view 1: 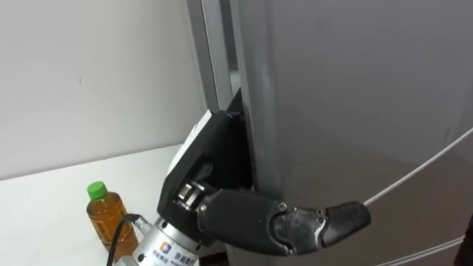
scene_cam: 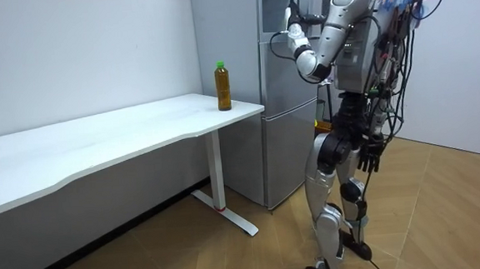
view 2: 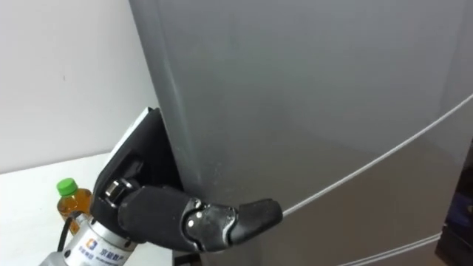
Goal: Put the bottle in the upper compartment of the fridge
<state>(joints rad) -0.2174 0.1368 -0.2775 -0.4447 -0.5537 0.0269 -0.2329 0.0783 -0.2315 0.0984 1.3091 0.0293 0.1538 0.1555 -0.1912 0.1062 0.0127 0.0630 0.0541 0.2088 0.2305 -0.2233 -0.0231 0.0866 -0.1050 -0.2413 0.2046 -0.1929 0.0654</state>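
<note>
Sitting upright on the white table, the bottle is down-left of the left hand, untouched. That hand's at the fridge door edge, thumb lying across the front, fingers tucked behind it, so can't tell the grip. Right hand hangs by the robot's side, open.
</note>
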